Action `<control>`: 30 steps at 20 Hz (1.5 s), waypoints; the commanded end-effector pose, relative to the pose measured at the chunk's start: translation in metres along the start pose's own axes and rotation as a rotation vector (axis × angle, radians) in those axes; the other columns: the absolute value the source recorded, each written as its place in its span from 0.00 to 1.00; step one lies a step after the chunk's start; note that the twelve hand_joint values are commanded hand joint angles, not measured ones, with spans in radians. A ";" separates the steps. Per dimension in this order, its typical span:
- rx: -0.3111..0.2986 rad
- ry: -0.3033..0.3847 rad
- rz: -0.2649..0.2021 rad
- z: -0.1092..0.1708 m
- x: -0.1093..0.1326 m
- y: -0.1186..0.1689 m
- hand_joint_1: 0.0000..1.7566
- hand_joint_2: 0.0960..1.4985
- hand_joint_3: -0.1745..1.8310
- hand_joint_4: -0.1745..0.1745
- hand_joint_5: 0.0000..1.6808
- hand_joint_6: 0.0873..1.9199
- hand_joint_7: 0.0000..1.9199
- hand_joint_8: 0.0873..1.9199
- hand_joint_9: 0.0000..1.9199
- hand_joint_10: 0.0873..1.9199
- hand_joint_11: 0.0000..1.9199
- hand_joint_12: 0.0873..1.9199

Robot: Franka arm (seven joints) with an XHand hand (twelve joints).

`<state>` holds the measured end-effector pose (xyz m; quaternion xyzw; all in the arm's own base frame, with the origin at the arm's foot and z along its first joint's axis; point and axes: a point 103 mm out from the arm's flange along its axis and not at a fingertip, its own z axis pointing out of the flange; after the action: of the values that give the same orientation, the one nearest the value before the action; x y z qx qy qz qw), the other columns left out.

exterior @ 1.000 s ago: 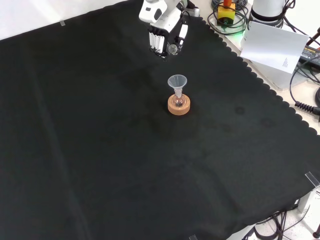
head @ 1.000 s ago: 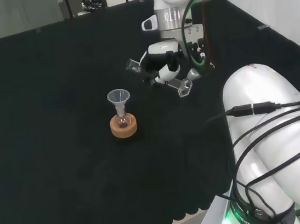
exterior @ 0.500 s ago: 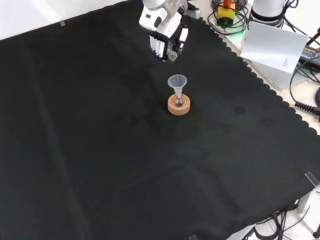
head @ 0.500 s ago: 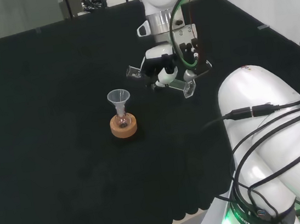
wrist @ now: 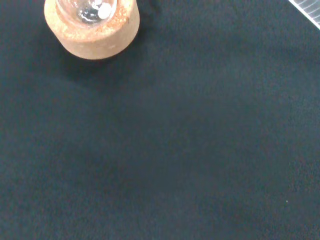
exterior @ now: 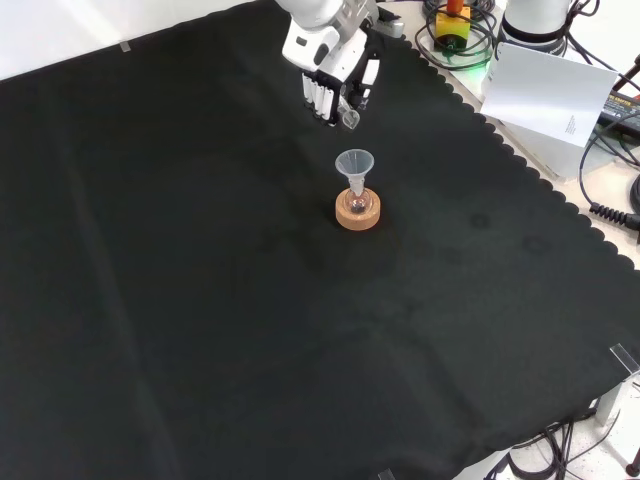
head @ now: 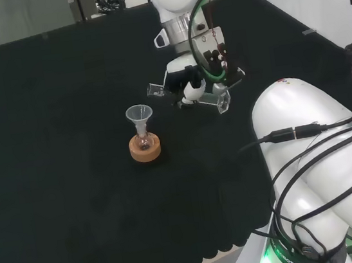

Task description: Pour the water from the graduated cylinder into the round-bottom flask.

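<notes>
Cylinder axis: the graduated cylinder (head: 187, 95) lay almost level in the head view, its long axis running left to right, mouth end toward the funnel and its flat foot out to the right.
Cylinder place: it was off the cloth, held in the air to the right of the funnel in the head view; in the front view its mouth (exterior: 350, 119) hung just above and behind the funnel's rim.
Hand: the hand (head: 190, 81) had its fingers curled round the cylinder's middle, gripping it; in the front view the hand (exterior: 330, 62) came in from the top, fingers pointing down.
Cylinder to hand: both ends stuck out past the fingers, one to each side in the head view.
Materials: the cylinder was clear, thin-walled and tubular; the funnel (head: 139, 115) was a clear cone.
Flask: the round-bottom flask (exterior: 356, 205) was small clear glass, upright, with the funnel in its neck.
Stand: a round, grainy cork ring (wrist: 92, 31) held the flask on the black cloth (exterior: 200, 300).
Gap: the cylinder's mouth was near the funnel but apart from it.
</notes>
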<state>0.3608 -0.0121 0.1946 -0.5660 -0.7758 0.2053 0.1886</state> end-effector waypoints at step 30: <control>0.198 -0.206 0.147 -0.019 0.013 0.012 0.76 0.79 0.09 0.30 0.53 0.44 0.41 0.69 0.60 0.20 0.53 0.43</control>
<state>0.3735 0.0059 0.2010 -0.5700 -0.7355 0.3347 0.1487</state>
